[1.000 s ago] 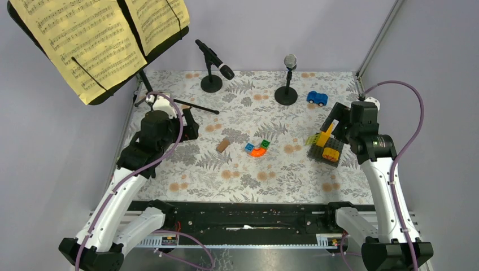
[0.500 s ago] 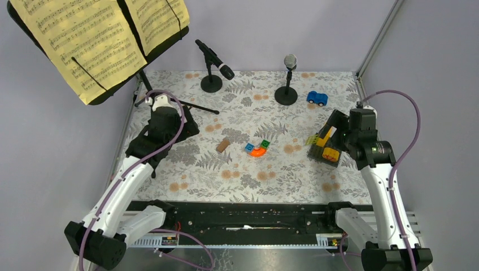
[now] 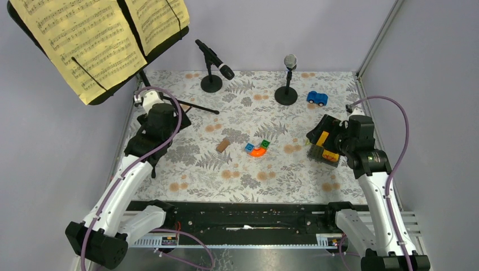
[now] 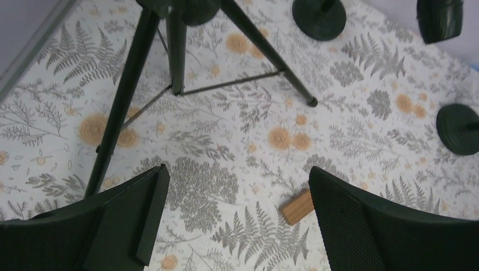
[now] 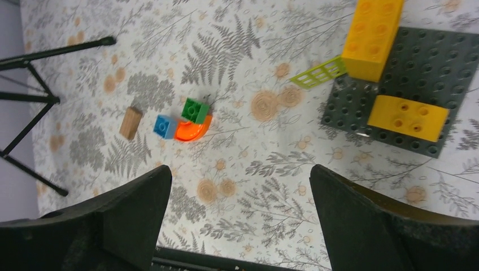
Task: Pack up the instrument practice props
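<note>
The left gripper (image 4: 237, 203) is wide open and holds nothing. Its two black fingers (image 4: 148, 210) stand far apart above the flowered table (image 3: 248, 175), just beside the tripod legs (image 4: 175, 51) of the music rack (image 3: 165, 47), and I see no contact with them. A small wooden block (image 4: 297, 206) lies on the cloth between the fingers (lower down, not gripped).

The right gripper (image 5: 237, 192) is also spread wide and empty. It hangs over the right part of the table, near a dark grey studded plate (image 5: 452, 56), without touching it.

Now the count. There is one black music rack, upright at the far left corner, and it carries two yellow sheet-music pages (image 3: 85, 39). There are two microphones: the black microphone (image 3: 217, 61) is tilted in its holder, and the silver microphone (image 3: 290, 61) stands upright in its holder. There are two mic holders, each with a round black base, one (image 3: 211, 83) at the far middle and the other (image 3: 286, 95) to its right, well apart.

Other things: one blue toy car (image 3: 317, 98) near the silver microphone's holder; one orange curved block (image 5: 191, 131) with one blue cube (image 5: 165, 126) and one green cube (image 5: 195, 109) touching it; two yellow bricks (image 5: 408, 117) on the grey plate; one light green lattice piece (image 5: 319, 72) at the plate's edge.
</note>
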Robot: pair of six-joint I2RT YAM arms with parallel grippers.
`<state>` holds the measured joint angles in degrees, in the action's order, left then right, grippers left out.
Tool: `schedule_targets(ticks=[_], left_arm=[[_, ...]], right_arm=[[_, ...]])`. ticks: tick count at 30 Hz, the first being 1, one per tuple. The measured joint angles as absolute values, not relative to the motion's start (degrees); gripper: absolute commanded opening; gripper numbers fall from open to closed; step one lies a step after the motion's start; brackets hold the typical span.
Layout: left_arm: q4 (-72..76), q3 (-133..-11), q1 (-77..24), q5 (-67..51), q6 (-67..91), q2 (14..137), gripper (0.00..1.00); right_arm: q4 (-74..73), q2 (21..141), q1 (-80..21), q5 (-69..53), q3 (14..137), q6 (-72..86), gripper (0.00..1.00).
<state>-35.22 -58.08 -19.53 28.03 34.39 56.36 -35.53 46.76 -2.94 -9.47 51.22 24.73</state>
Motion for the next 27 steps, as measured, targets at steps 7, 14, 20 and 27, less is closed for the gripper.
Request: schedule_targets(ticks=[7,14,20,27], left_arm=[[-23.5,-57.1,-15.1,30.7,32.2,58.2,0.99],[-3.2,-45.8,-12.6,33.4,27.8,57.2,0.99],[5.2,-48.9,-12.4,36.8,21.1,63.7,0.99],[11.4,-49.7,-9.4,36.5,16.1,67.5,0.95]], right_arm=[[-32.7,46.0,-2.9,-15.7,49.7,24.3,1.00],[-29.7,45.4,-2.9,-20.2,48.0,24.2,1.00],[-28.6,46.2,-2.9,-22.6,47.1,24.0,1.00],[-26.9,46.2,-2.9,-23.7,46.5,23.7,1.00]])
